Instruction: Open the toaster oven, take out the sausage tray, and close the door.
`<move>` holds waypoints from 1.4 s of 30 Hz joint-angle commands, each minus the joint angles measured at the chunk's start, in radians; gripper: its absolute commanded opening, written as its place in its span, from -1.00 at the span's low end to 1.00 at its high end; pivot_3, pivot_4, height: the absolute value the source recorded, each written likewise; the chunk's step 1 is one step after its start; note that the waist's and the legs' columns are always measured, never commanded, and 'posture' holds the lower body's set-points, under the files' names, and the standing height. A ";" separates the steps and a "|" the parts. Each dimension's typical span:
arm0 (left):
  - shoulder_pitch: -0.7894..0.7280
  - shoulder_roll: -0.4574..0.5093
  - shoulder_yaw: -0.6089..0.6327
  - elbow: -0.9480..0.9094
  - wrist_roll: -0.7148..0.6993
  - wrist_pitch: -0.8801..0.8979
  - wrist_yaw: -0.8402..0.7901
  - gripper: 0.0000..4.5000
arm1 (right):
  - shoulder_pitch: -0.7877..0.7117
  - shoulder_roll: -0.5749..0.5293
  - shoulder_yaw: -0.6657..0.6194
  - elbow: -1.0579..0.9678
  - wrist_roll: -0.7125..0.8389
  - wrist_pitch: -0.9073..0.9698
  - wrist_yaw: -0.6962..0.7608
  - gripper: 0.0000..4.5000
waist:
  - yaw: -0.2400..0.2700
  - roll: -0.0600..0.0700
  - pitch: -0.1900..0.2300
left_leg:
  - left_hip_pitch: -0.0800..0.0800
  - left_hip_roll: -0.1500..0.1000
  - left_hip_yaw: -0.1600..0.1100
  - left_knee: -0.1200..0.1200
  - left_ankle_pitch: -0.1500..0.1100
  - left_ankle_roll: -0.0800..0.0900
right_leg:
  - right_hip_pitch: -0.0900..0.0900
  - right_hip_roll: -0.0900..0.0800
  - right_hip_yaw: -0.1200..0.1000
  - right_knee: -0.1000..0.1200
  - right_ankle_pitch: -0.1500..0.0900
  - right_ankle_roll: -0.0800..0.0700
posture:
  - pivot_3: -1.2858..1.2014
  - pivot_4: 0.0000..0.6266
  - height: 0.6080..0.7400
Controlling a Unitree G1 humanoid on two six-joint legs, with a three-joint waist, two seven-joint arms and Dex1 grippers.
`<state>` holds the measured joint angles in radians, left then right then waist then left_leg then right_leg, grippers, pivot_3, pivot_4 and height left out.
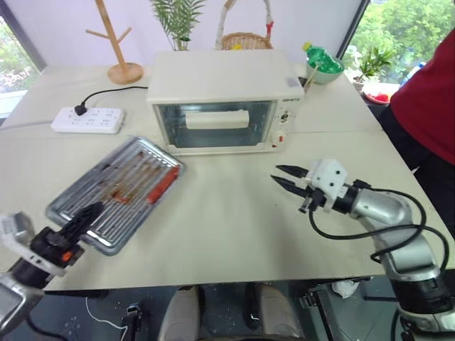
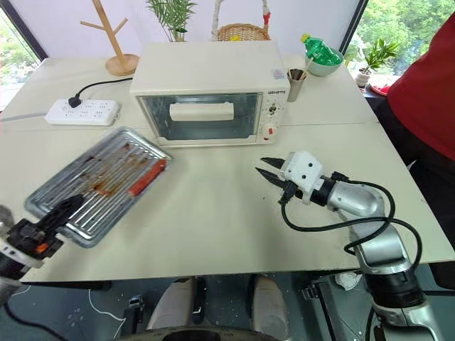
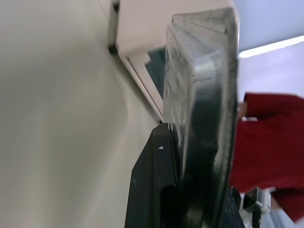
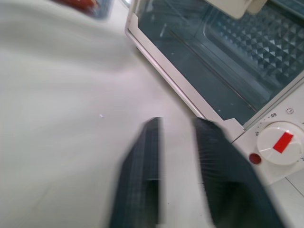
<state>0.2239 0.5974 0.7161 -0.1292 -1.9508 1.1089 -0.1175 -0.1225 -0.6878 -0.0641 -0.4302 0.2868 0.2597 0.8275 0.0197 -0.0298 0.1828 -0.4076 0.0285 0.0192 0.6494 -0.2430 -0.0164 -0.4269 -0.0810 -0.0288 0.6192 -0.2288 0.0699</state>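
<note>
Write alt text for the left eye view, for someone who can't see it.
The left hand grips the near edge of the sausage tray, which is held above the table left of the closed toaster oven. The right hand hovers open, in front of the oven's control panel.

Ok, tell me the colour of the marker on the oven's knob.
Red, a small bar on the white knob; the right wrist view shows it best.

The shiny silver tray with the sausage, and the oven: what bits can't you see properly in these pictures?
- Shiny silver ridged metal tray: its near corner is hidden by the left gripper clamped on it; the left wrist view gives just its rim edge-on.
- Cream-white boxy toaster oven: knob markings too small in the head views; its top is cut off in the right wrist view.
- Right gripper's black fingers: blurred in the right wrist view.
</note>
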 commanded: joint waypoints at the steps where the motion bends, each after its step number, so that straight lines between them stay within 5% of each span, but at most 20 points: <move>1: -0.144 0.100 -0.113 0.112 -0.021 0.093 -0.027 -1.00 | 0.118 -0.090 -0.102 -0.171 0.176 0.120 0.094 0.54 | 0.013 0.000 0.000 | 0.000 -0.001 0.000 0.000 0.000 0.000 | -0.001 0.000 -0.001 0.000 0.000 0.000 | 0.03 -0.52 1.00; 3: -0.244 0.141 -0.190 0.196 -0.021 0.143 -0.036 -1.00 | 0.201 -0.129 -0.170 -0.244 0.282 0.203 0.116 0.99 | 0.019 0.000 0.000 | 0.000 -0.001 0.001 -0.001 0.000 0.000 | 0.000 0.001 -0.001 0.000 0.000 0.000 | 0.03 -0.52 1.00; 12: -0.654 0.141 -0.531 0.457 0.133 0.312 -0.113 -1.00 | 0.351 -0.142 -0.396 -0.417 0.525 0.411 -0.042 0.99 | 0.019 -0.001 0.000 | 0.000 0.000 0.002 0.000 0.000 0.000 | 0.000 0.001 -0.001 0.000 0.001 -0.001 | 0.03 -0.52 1.00; 22: -0.840 0.034 -0.679 0.576 0.582 0.327 -0.353 -1.00 | 0.411 -0.125 -0.432 -0.465 0.501 0.420 -0.167 0.99 | 0.018 -0.001 -0.001 | -0.001 -0.001 0.002 -0.001 0.000 0.001 | 0.000 0.001 -0.001 -0.002 0.001 -0.001 | 0.03 -0.52 1.00; 30: -0.895 -0.047 -0.677 0.672 0.812 0.268 -0.491 -1.00 | 0.415 -0.123 -0.409 -0.464 0.481 0.405 -0.193 0.99 | 0.021 -0.001 -0.001 | -0.001 -0.002 0.002 0.000 0.000 0.001 | 0.000 0.000 -0.001 -0.003 0.001 -0.001 | 0.03 -0.52 1.00; 34: -0.889 -0.046 -0.670 0.666 0.888 0.259 -0.534 -0.45 | 0.402 -0.128 -0.390 -0.453 0.463 0.395 -0.192 1.00 | 0.019 -0.001 -0.001 | -0.001 -0.002 0.002 0.000 0.000 0.001 | 0.001 0.000 -0.001 -0.002 0.001 0.000 | 0.03 -0.52 1.00; 40: -0.846 0.042 -0.673 0.621 1.024 0.190 -0.582 0.87 | 0.360 -0.139 -0.352 -0.404 0.424 0.374 -0.172 1.00 | 0.015 0.000 -0.002 | 0.000 -0.001 0.001 0.000 0.000 0.001 | 0.001 0.001 -0.001 -0.002 0.001 0.000 | 0.03 -0.52 1.00; 42: -0.821 0.093 -0.687 0.584 1.080 0.131 -0.602 0.87 | 0.347 -0.138 -0.337 -0.386 0.410 0.367 -0.164 1.00 | 0.004 0.001 -0.003 | 0.001 0.000 0.002 0.000 0.000 0.001 | 0.001 0.002 -0.001 -0.001 0.001 0.000 | 0.03 -0.52 1.00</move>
<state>-0.6325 0.6233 0.0300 0.4470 -1.0009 1.3125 -0.7444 0.2348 -0.8195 -0.3966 -0.8176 0.7101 0.6520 0.6549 0.0241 -0.0292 0.1795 -0.4057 0.0290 0.0209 0.6492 -0.2434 -0.0154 -0.4262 -0.0784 -0.0297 0.6188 -0.2278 0.0693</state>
